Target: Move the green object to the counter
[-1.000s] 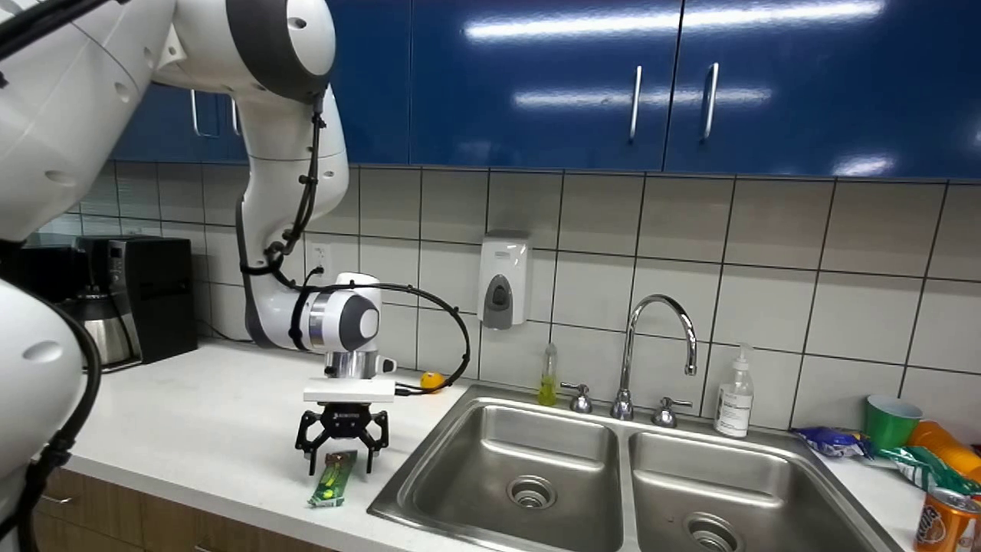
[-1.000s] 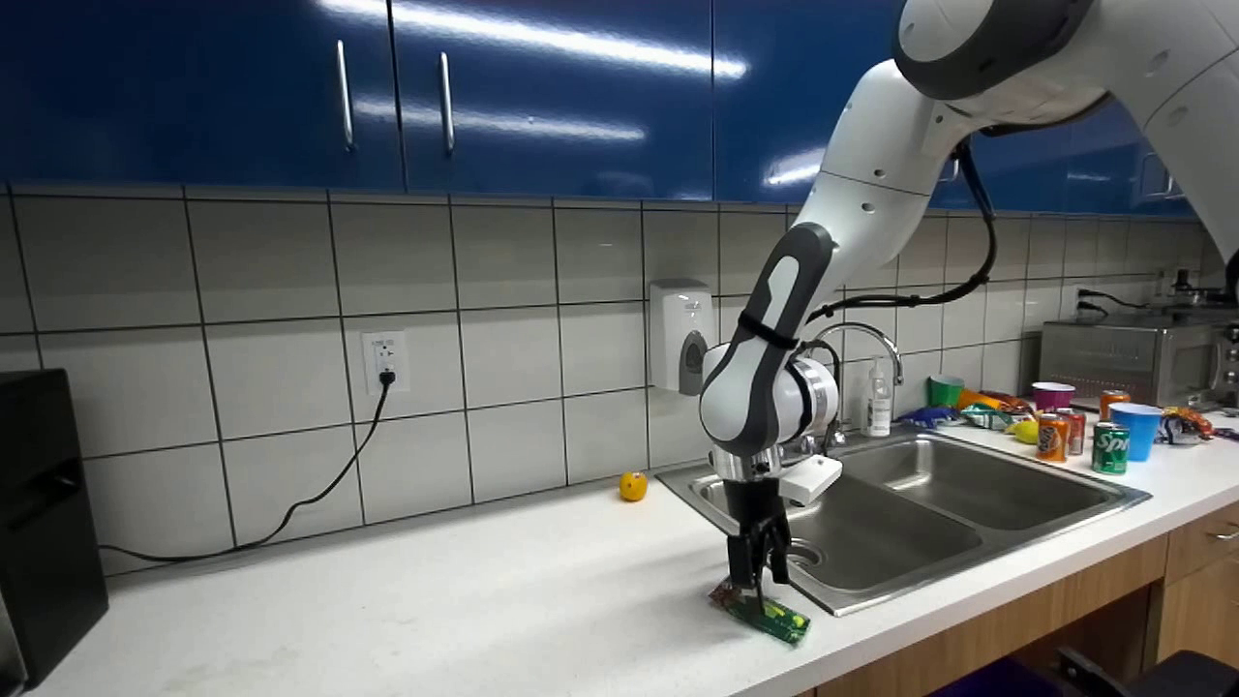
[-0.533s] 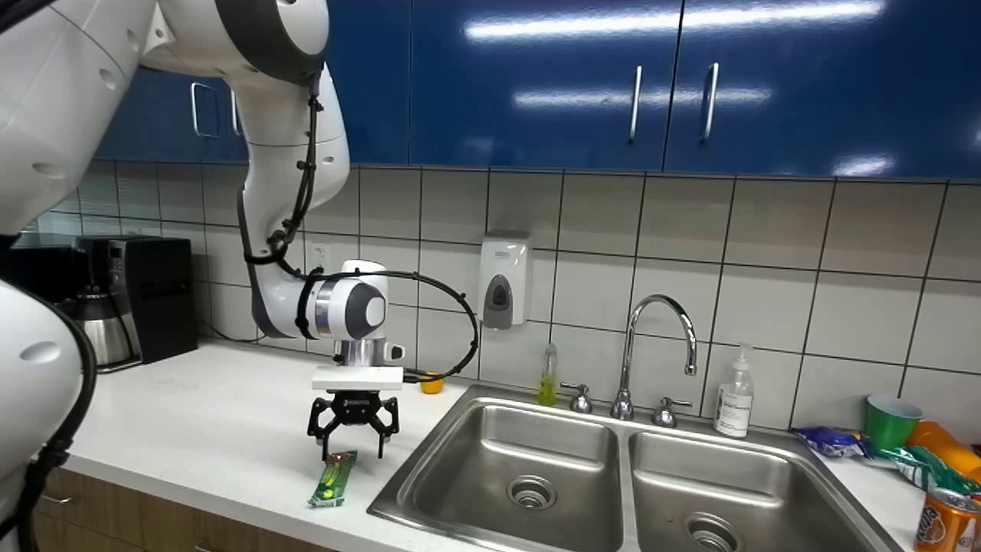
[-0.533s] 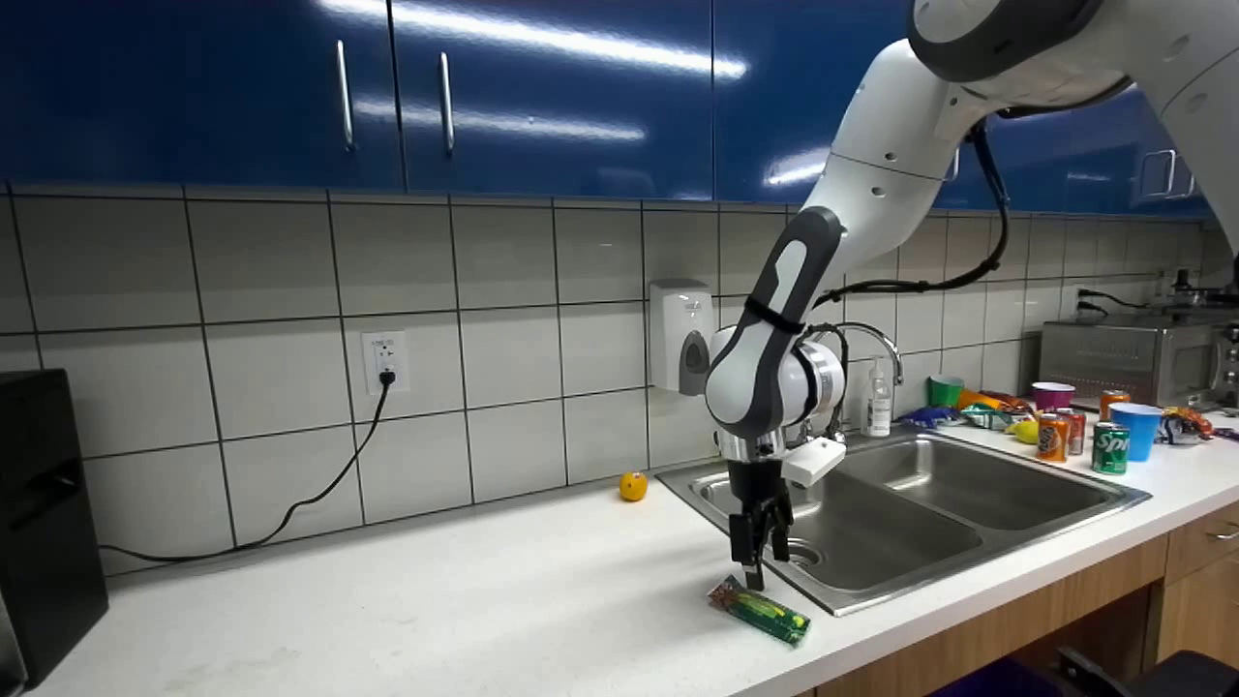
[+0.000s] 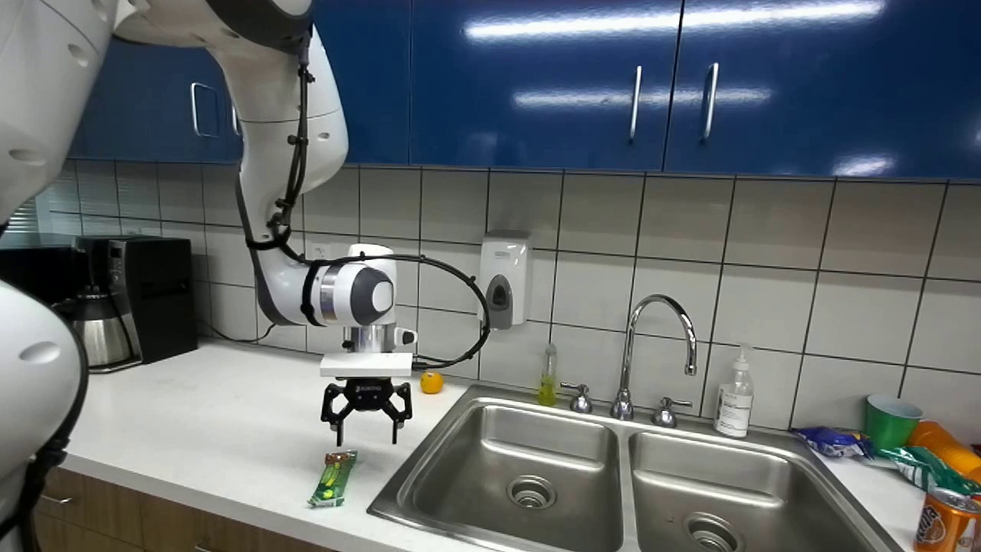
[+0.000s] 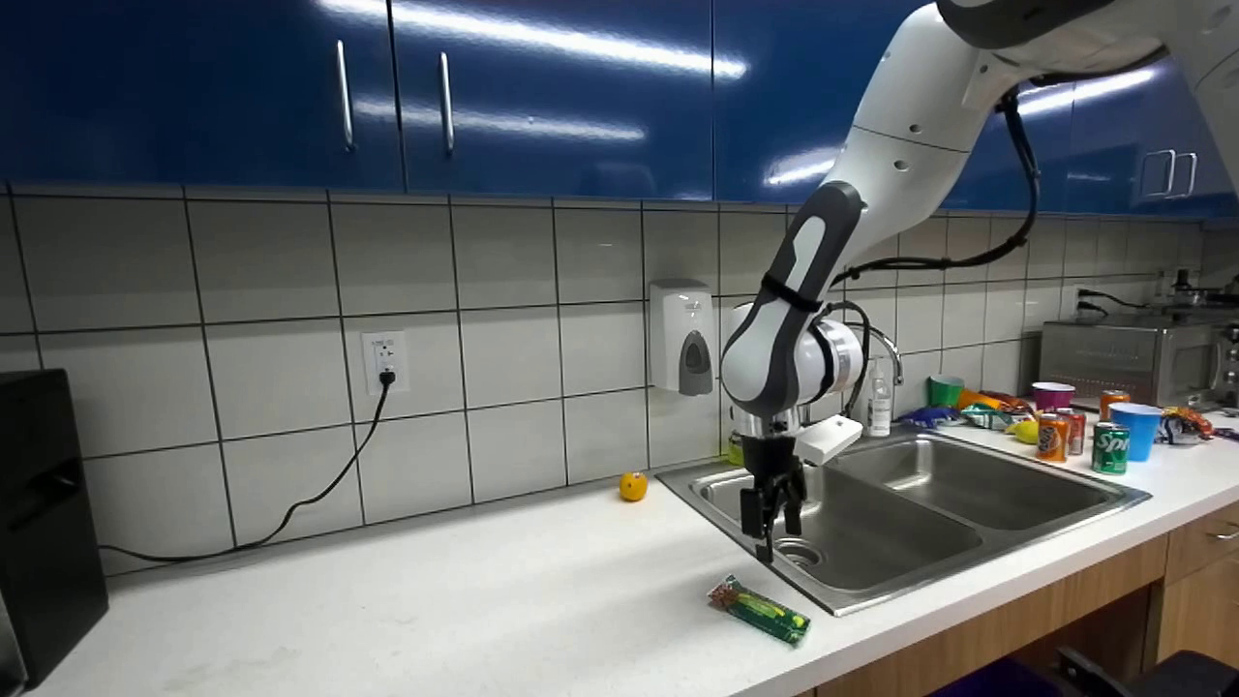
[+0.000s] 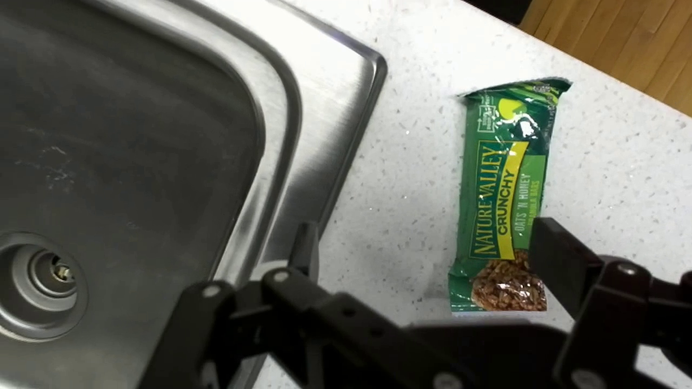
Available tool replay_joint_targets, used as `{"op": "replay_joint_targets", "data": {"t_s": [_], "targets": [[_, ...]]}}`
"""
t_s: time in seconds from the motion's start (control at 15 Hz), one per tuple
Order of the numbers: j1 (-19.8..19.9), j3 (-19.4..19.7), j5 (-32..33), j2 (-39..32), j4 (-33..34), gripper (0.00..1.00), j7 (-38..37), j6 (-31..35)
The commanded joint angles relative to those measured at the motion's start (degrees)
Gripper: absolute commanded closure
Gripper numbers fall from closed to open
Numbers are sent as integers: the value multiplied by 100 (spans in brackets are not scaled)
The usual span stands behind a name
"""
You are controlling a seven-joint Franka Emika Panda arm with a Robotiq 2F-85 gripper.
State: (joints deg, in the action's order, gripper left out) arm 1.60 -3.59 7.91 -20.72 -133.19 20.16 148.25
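Observation:
The green object is a granola bar in a shiny green wrapper (image 5: 333,479). It lies flat on the white counter (image 5: 214,429), left of the sink and near the front edge. It also shows in an exterior view (image 6: 760,612) and, with its printed face up, in the wrist view (image 7: 500,183). My gripper (image 5: 367,438) is open and empty, above the counter and a little toward the wall from the bar. In the wrist view the fingers (image 7: 424,240) are wide apart; one overlaps the bar's edge in the picture, and the other lies over the sink rim.
The double sink (image 5: 437,452) with its tall faucet (image 5: 628,360) is beside the bar. A small orange ball-like thing (image 6: 633,486) stands by the wall. Cans, cups and wrappers, such as a green can (image 6: 1110,448), stand beyond the sink. A coffee maker (image 5: 138,299) stands at the far end.
My gripper has risen away from the bar and moved toward the wall and the sink, its fingers still open. The bar stays where it was on the counter.

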Motion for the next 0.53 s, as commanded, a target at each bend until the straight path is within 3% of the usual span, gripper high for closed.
{"op": "replay_joint_targets", "data": {"t_s": [0.0,0.07,0.47], "targets": [[41,140,-44,433,-334,0,-329,150],[10,73,-1,120,-67,0,-138,32],[16,161,2,256,-172,0,-225,55]]}}
